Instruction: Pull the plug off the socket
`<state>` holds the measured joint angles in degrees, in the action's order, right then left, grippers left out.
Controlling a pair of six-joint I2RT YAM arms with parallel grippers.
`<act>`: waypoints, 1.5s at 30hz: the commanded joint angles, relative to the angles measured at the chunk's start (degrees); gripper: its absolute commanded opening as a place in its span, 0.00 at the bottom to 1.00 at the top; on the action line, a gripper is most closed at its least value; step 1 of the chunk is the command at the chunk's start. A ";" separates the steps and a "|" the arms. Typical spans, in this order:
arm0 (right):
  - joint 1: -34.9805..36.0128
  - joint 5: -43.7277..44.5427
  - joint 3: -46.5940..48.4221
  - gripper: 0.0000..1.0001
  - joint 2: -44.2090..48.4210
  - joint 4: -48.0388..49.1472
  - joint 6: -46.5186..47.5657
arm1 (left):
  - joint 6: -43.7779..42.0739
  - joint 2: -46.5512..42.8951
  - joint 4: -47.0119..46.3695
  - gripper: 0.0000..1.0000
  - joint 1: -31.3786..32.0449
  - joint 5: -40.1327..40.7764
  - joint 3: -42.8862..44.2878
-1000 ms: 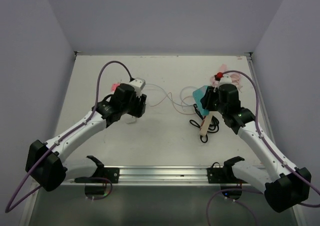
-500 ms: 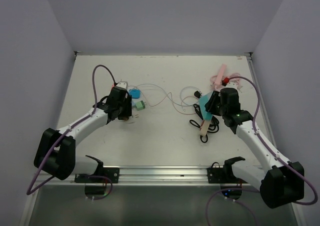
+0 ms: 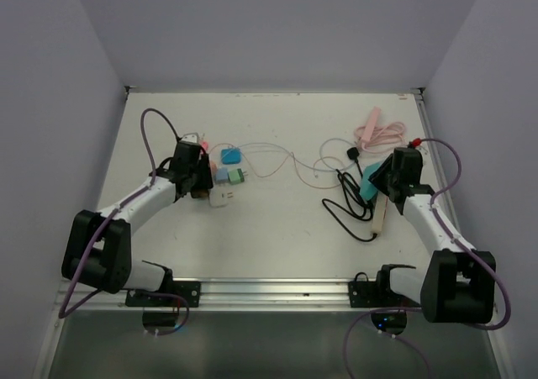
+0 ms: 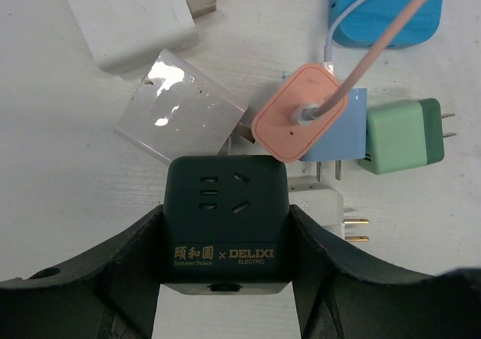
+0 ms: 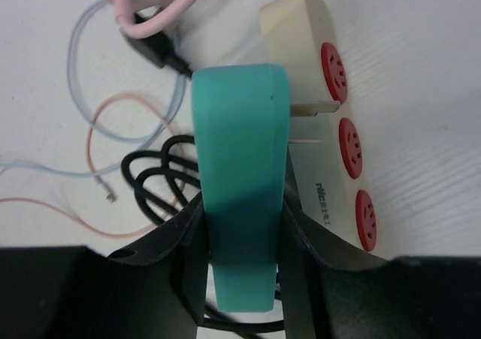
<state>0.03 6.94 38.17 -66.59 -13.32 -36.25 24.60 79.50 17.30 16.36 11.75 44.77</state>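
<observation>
Teal plug (image 5: pixel 239 166) sits clamped, lower end hidden between right fingers (image 5: pixel 188 256).

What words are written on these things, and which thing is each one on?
"頤和園 × DELIXI": gold letters on the dark green cube socket.
"Summer Palace": tiny gold letters under the Chinese characters, on the same cube.
"ELECTRIC": tiny gold letters under DELIXI, on the same cube.
Small dark print on the cream power strip: too blurred to read.
The teal plug shows no words.
</observation>
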 commanded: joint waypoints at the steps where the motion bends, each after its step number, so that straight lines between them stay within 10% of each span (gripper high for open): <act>1: -3.63 -0.25 -1.26 0.00 -3.02 3.73 -0.32 | 1.59 1.09 -2.01 0.11 -1.33 -1.02 1.63; 8: -4.34 -8.87 -0.47 0.01 -7.94 8.31 0.39 | 2.73 1.80 -1.13 0.41 -1.77 -3.57 1.98; 16: -4.43 -7.30 1.11 0.60 -5.22 1.99 0.30 | 2.65 -3.99 3.08 0.87 -1.77 -2.79 4.53; 22: -4.43 -2.73 4.62 0.82 -1.27 -7.23 0.04 | 2.65 -9.09 7.47 1.00 -1.77 -0.59 7.34; 29: -4.34 3.42 13.49 0.98 4.00 -19.54 0.83 | 1.16 -14.20 12.49 1.00 -1.77 4.59 14.97; 45: 2.85 20.19 49.62 0.99 12.26 -34.23 17.34 | -12.46 -21.93 20.23 1.00 -1.77 25.77 46.71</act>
<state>-0.16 20.64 83.77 -56.05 -44.14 -24.45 16.73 58.35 35.48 15.00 31.05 87.11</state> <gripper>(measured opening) 0.987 0.994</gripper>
